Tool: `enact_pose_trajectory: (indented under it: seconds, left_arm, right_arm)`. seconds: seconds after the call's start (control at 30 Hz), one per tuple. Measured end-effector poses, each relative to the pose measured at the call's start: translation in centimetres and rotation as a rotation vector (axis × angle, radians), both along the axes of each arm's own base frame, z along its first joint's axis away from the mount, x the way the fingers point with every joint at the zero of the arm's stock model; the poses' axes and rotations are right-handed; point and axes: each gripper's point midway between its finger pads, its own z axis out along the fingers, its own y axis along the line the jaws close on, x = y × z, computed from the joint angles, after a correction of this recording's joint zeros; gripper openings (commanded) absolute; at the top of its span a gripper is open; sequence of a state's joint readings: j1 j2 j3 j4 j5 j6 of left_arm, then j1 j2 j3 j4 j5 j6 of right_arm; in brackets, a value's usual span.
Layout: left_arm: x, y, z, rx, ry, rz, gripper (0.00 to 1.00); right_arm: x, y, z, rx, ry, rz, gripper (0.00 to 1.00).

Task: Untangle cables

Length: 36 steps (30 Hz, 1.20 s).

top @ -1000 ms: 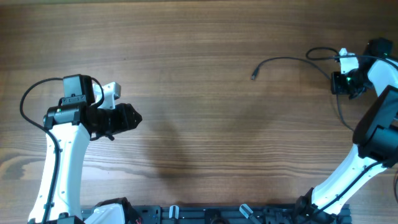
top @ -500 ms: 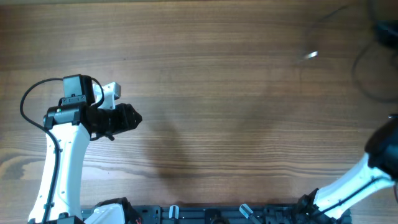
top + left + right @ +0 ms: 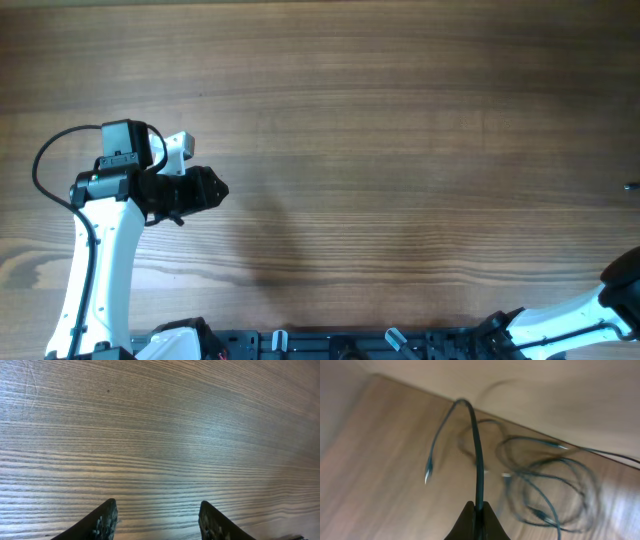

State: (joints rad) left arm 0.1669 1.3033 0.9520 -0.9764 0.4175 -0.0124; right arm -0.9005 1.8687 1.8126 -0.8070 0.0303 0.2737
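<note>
In the right wrist view my right gripper (image 3: pixel 479 508) is shut on a dark cable (image 3: pixel 478 455) that arcs up from the jaws and hangs down to a free plug end (image 3: pixel 427 476). A loose tangle of dark cable loops (image 3: pixel 547 485) lies beyond it on the wood, blurred. The overhead view shows no cable; the right gripper itself is out of that view. My left gripper (image 3: pixel 205 188) is open and empty over bare wood on the left; its two fingertips (image 3: pixel 157 519) stand apart in the left wrist view.
The wooden table (image 3: pixel 380 150) fills the overhead view. The right arm's base (image 3: pixel 560 320) shows at the bottom right corner. A black rail (image 3: pixel 330 345) runs along the front edge. A pale wall (image 3: pixel 545 390) rises behind the table in the right wrist view.
The right arm has swung off the right edge of the overhead view, taking the cable with it; the cable on the table a second ago no longer shows there. The left arm has not moved.
</note>
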Motion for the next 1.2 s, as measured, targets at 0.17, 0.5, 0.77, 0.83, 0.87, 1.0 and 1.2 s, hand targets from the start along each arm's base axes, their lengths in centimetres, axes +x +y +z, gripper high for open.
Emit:
enact_pose_trajectory:
  seconds: [0.17,0.5,0.77,0.83,0.87,1.0,1.2]
  left_arm:
    - [0.0,0.0,0.0,0.0,0.001,0.0,0.54]
    - [0.0,0.0,0.0,0.0,0.001,0.0,0.54]
    - [0.0,0.0,0.0,0.0,0.0,0.0,0.55]
    - [0.0,0.0,0.0,0.0,0.0,0.0,0.55]
    - [0.0,0.0,0.0,0.0,0.0,0.0,0.55]
    - [0.0,0.0,0.0,-0.002,-0.001,0.0,0.55]
    - [0.1,-0.8,0.4,-0.051,-0.014,-0.017,0.55]
  right_arm:
    - [-2.8,-1.5,-0.4,0.015,0.0,-0.184,0.1]
    - [-5.1,-2.4,-0.7,0.118,-0.157,-0.497,1.0]
    - [-2.6,-1.7,-0.3,0.242,-0.335,-0.521,1.0]
    - [0.2,-0.3,0.3,0.319,-0.406,-0.401,1.0]
    - [1.8,0.7,0.7,0.346,-0.431,-0.318,1.0]
    - [8.7,9.1,1.5,0.448,-0.418,0.128,1.0]
    - [13.3,23.9,0.3,0.448,-0.228,0.757,1.0]
